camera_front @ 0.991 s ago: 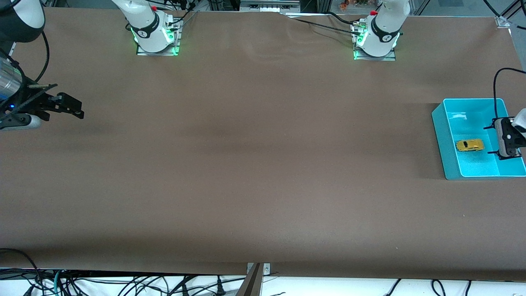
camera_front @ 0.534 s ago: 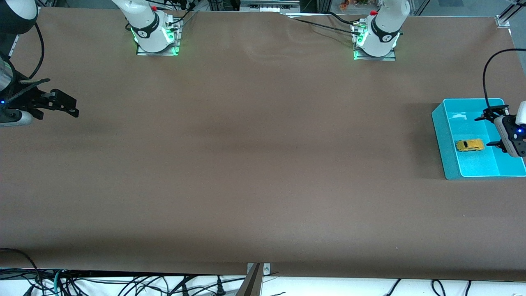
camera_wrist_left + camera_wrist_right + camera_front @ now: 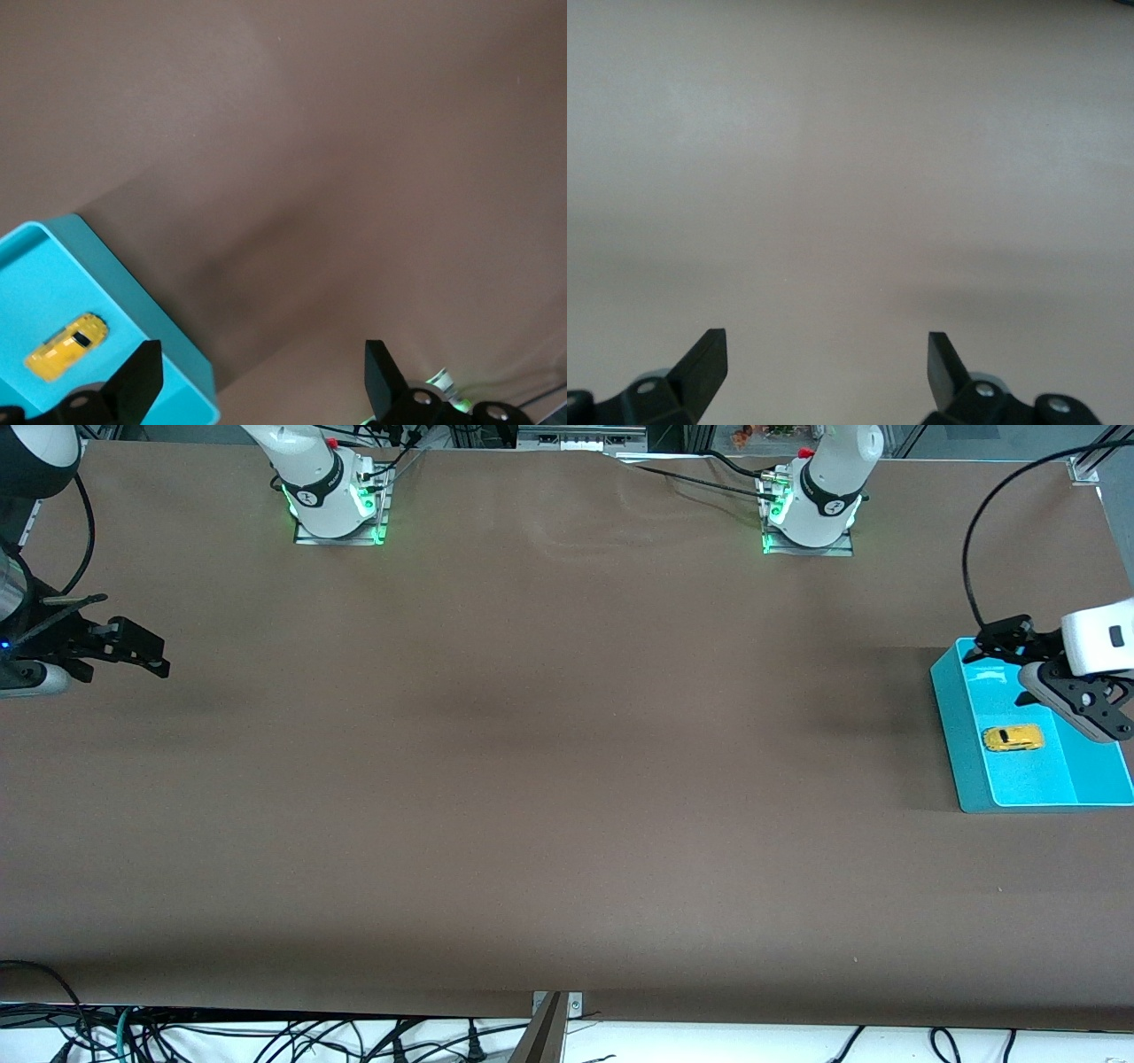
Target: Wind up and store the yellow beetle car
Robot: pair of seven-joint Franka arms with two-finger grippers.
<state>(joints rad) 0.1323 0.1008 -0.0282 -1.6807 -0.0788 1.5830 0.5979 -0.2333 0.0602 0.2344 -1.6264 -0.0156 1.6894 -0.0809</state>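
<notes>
Currently the yellow beetle car (image 3: 1013,738) lies inside the turquoise bin (image 3: 952,717) at the left arm's end of the tabletop, its long axis running along the table, with the left gripper (image 3: 1005,671) over the bin, jaws open and empty, while the right gripper (image 3: 142,651) waits, jaws open, well apart.

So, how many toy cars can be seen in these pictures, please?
1. The yellow beetle car lies in the turquoise bin at the left arm's end of the table. No other car shows; the left end effector hangs over part of the bin.
</notes>
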